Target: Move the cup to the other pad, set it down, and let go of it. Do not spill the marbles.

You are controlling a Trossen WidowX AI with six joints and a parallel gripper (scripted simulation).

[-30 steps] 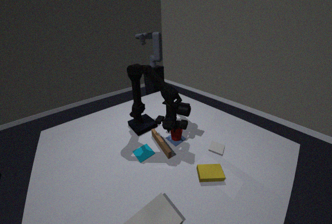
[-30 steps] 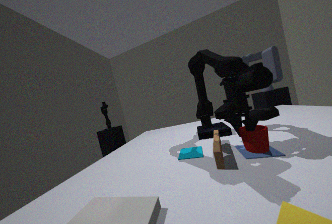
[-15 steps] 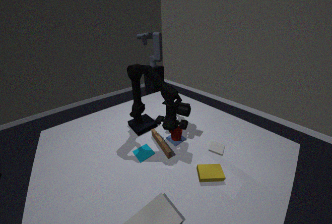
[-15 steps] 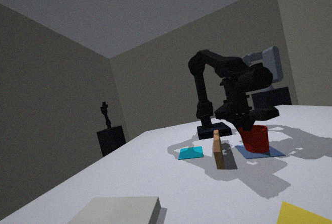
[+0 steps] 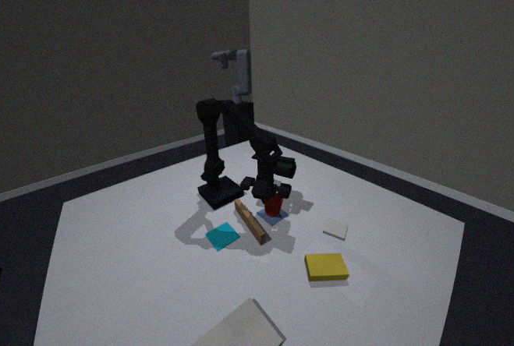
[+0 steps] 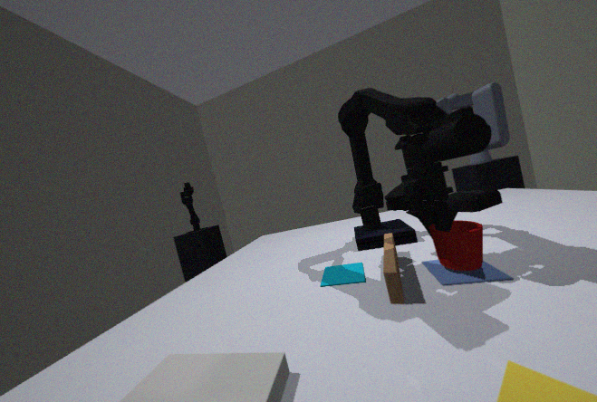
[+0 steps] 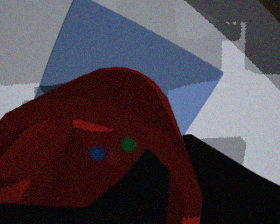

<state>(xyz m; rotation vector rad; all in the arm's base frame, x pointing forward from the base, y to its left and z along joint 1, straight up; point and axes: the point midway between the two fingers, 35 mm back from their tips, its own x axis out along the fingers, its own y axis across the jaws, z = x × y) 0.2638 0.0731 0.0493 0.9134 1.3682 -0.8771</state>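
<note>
A red cup [image 5: 273, 206] [image 6: 467, 246] [image 7: 116, 90] stands upright on the blue pad [image 5: 271, 221] [image 6: 495, 274] [image 7: 126, 42]. Inside it the wrist view shows a blue marble [image 7: 97, 153], a green marble [image 7: 128, 145] and a dim reddish one [image 7: 112, 158]. My gripper [image 6: 442, 232] [image 7: 173, 144] is shut on the cup's wall, with one finger inside the cup and one outside. The inner fingertip is hidden in the exterior view. The teal pad [image 5: 222, 236] [image 6: 343, 274] lies on the other side of a wooden bar, with nothing on it.
The wooden bar [image 5: 251, 223] [image 6: 390, 265] stands on edge between the two pads. A yellow block [image 5: 327, 265] [image 6: 535, 386], a small white tile [image 5: 335, 229] and a large pale slab [image 5: 245, 326] [image 6: 213, 378] lie farther off on the table.
</note>
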